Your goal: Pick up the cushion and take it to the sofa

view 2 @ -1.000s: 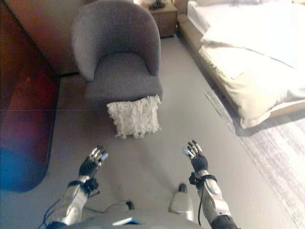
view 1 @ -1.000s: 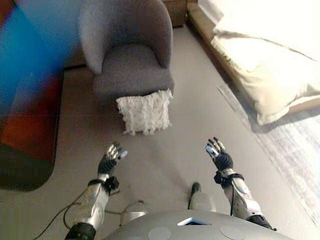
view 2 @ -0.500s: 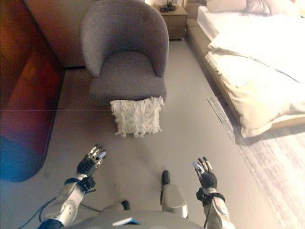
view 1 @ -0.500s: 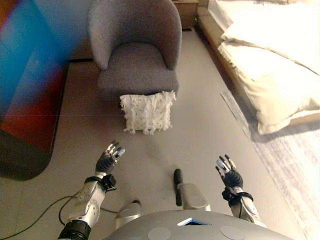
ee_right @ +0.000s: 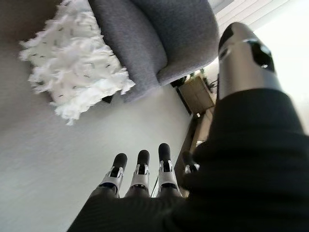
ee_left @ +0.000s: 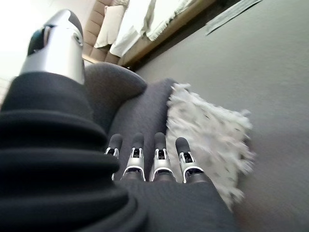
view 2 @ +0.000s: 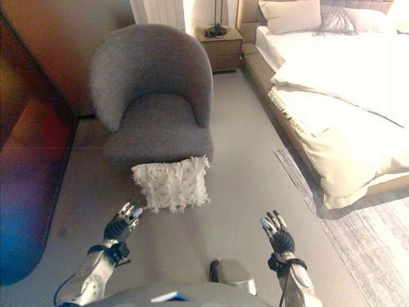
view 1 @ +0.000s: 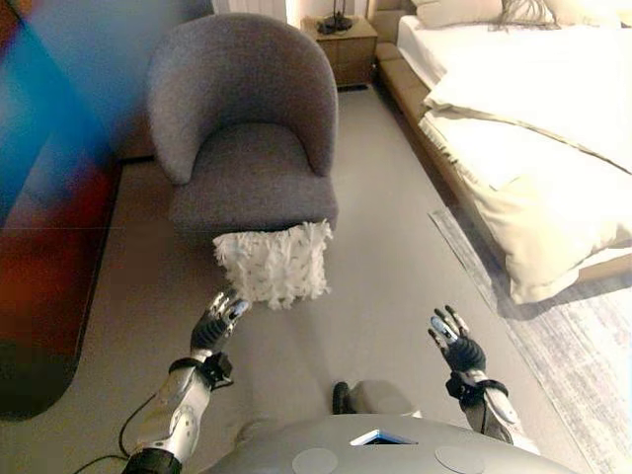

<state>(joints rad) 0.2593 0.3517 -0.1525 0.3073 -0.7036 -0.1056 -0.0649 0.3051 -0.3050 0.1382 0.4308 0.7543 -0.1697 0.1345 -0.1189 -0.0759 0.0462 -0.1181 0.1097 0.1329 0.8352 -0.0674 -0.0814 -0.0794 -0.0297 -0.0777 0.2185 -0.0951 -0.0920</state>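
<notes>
Cushion well below and ahead of left hand

Cushion on floor, leaning against armchair front ahead of us; bed right; nightstand behind armchair; rug beside bed.

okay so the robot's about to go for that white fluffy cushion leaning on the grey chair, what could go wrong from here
1. The cushion stands on edge against the armchair; a push from the open left hand, still well above and short of it, might topple it flat before any grip.
2. The open right hand is well off to the cushion's side, so a one-handed grab on loose, shaggy fabric may slip.
3. Reaching forward could bump a hand into the armchair's front.
</notes>
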